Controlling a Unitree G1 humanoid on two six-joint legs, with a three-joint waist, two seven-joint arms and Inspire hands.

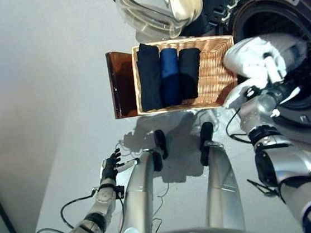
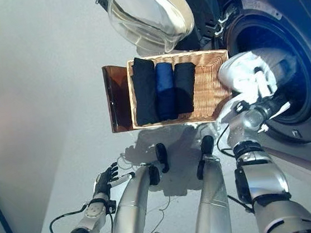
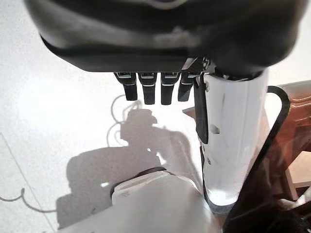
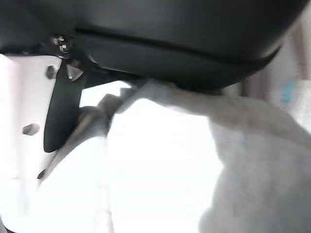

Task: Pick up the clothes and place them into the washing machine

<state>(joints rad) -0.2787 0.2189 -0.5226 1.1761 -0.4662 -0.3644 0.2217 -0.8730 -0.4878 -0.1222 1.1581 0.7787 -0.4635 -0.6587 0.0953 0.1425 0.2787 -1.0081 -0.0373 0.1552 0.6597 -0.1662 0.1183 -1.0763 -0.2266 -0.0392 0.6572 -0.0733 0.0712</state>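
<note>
while curled on white garment (image 1: 250, 58), right hand (image 1: 271, 75) at washer drum (image 1: 298, 38)

The right hand (image 1: 270, 81) has its fingers buried under the white garment (image 1: 253, 57).

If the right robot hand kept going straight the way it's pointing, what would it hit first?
Probably nothing solid at once: the right robot hand, holding a white garment, points into the washer's open drum. It would likely meet the drum's inside, though depth is unclear.
</note>
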